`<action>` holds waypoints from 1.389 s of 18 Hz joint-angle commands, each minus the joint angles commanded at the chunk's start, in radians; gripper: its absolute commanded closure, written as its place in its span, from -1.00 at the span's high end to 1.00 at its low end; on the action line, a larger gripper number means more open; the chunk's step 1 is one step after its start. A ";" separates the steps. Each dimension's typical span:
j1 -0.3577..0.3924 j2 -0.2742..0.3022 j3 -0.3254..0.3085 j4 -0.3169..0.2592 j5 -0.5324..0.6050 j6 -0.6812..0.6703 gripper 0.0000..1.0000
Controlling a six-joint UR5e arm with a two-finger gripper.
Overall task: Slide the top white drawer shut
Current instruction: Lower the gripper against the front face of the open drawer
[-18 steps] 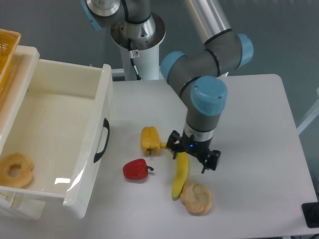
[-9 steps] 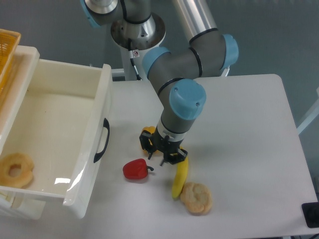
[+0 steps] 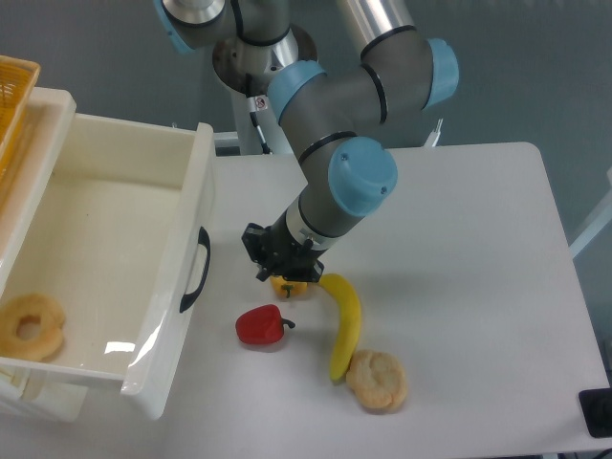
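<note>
The black two-finger gripper (image 3: 272, 260) hangs well above the white table (image 3: 459, 249), its fingers pointing toward the drawer side; from this angle it cannot be told whether the jaws are parted or closed, and nothing shows between them. The grey arm with light-blue joint caps (image 3: 361, 175) bends down to it from the upper right.

To the left of the gripper, near but apart from it, stands the large cream-white glossy plastic top drawer (image 3: 115, 258), pulled far out of its cabinet. Its front panel faces the gripper, and the curved black handle (image 3: 196, 271) on that panel sits roughly level with the fingertips. Inside the drawer, at the far end from the gripper, lies a tan ring-shaped bagel (image 3: 31, 326).

Directly beneath and just behind the gripper a yellow bell pepper (image 3: 290, 286) is partly hidden by it. Below the gripper lies a red bell pepper (image 3: 261, 326), and to the lower right a yellow banana (image 3: 344, 321), whose lower end touches a round beige bread roll (image 3: 378, 380). A yellow woven basket (image 3: 14, 91) shows at the far upper left, beyond the drawer.
</note>
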 joint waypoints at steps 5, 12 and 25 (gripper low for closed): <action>0.000 0.000 0.000 0.002 -0.059 -0.005 -1.00; -0.015 0.003 -0.002 0.000 -0.079 -0.005 -1.00; -0.040 0.005 -0.006 -0.005 -0.079 -0.006 -1.00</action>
